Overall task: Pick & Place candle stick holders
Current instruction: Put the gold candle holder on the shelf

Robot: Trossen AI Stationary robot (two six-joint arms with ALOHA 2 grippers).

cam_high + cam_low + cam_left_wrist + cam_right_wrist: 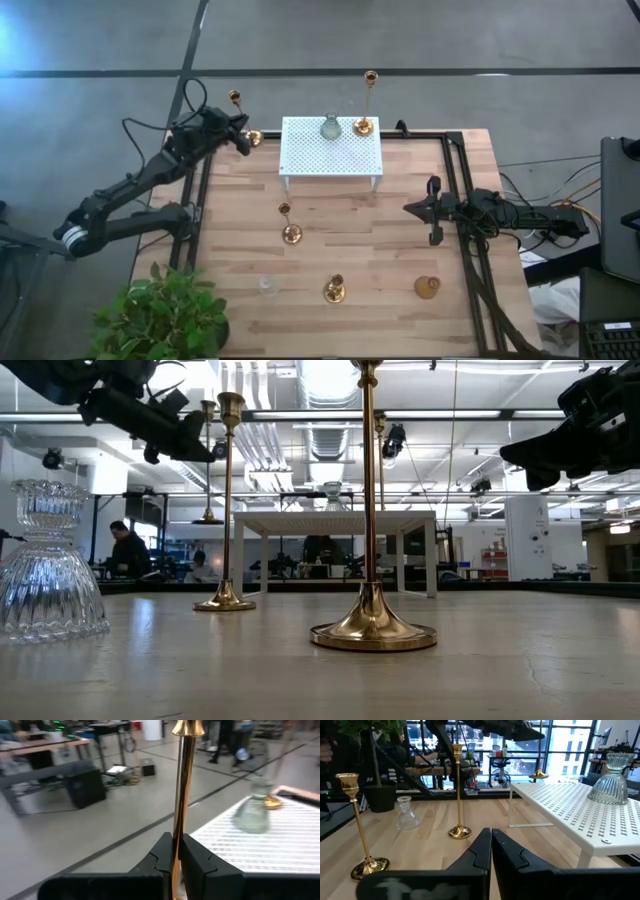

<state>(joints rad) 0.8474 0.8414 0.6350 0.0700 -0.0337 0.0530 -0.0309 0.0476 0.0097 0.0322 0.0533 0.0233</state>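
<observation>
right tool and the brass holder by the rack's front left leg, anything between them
Nothing: in the high view only bare wood lies between the right tool and that brass holder. The white rack stands off that line.

R tool hovers over counter, fingers pressed together w/ nothing btwn. Ahead of it: tall brass holder; another brass holder off to one side; small glass holder farther out. Opposite side: white rack w/ big glass holder on top.
</observation>
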